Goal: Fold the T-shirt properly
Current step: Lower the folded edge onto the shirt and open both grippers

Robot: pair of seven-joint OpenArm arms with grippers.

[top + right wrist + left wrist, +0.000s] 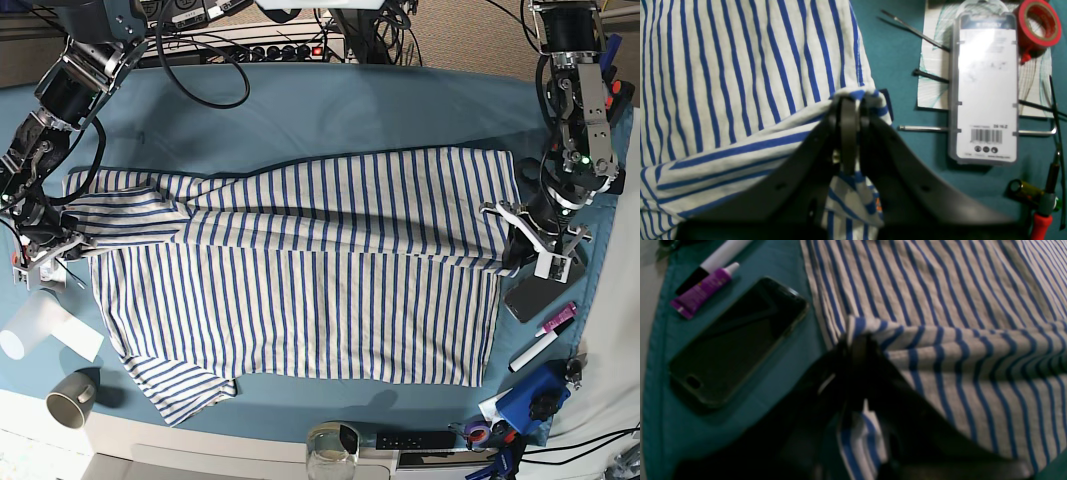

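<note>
T-shirt edge pinched in both clamped grippers, left, right

one T-shirt, one phone, one marker

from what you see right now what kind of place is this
Probably a robotics lab or workshop bench: a teal tablecloth with a striped T-shirt, tangled cables, and red tape and a hex key nearby.

The T-shirt lies spread across the teal tablecloth, its top band folded over. The left gripper pinches one end of that fold, the right gripper the other, both clamped tight.
</note>
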